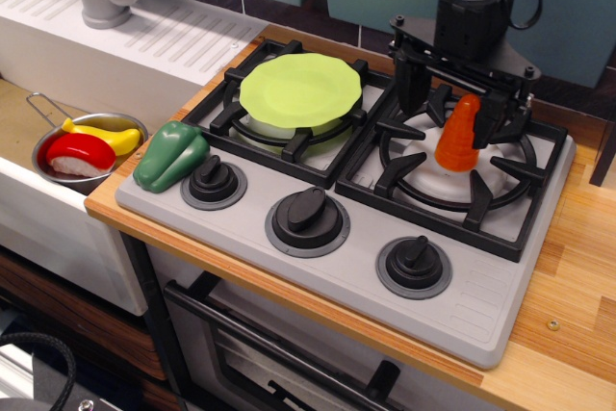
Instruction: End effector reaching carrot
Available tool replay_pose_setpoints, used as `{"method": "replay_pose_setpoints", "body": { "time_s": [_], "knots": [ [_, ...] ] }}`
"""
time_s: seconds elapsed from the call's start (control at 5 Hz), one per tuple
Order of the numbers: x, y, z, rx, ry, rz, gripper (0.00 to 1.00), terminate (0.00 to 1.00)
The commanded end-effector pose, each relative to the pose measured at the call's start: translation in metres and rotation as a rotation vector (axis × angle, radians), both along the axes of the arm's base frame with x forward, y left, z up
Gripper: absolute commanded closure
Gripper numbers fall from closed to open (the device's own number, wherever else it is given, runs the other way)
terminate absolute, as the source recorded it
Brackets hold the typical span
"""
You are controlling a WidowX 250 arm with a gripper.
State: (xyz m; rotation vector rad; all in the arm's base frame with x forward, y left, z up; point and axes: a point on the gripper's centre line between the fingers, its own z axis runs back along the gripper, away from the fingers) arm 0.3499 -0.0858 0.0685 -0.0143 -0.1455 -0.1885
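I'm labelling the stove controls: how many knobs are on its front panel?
3, in a row along the grey front panel: left knob beside the green pepper, middle knob, right knob below the carrot's burner. None look hidden.

Arm drops in from top of frame, wrist vertical, grey-ringed cylinder up top w/ black cables looping off behind. Claw (450, 103) points straight down, boxy black frame square to camera. Both dark fingers (408, 87) spread wide apart (one left, one right in the picture), tips low, jaws plainly parted.
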Motion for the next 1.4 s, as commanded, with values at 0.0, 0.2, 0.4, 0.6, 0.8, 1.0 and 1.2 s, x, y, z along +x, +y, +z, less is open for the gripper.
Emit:
{"method": "replay_pose_setpoints", "body": {
  "time_s": [0.0,0.2,0.4,0.6,0.8,1.0,1.2],
  "knots": [
    [0.0151,-0.0034,0.0079,0.000,-0.088,-0.022,0.00,0.00],
    [0.0155,-0.0056,0.0024,0.001,-0.093,-0.014,0.00,0.00],
    [0.0144,-0.0047,-0.0011,-0.006,-0.071,-0.039,0.00,0.00],
    [0.0144,-0.0047,-0.0011,-0.006,-0.071,-0.039,0.00,0.00],
    [0.0144,-0.0047,-0.0011,-0.006,-0.071,-0.039,0.00,0.00],
    [0.0144,-0.0047,-0.0011,-0.006,-0.071,-0.039,0.00,0.00],
    [0.0144,-0.0047,-0.0011,-0.006,-0.071,-0.039,0.00,0.00]
  ]
}}
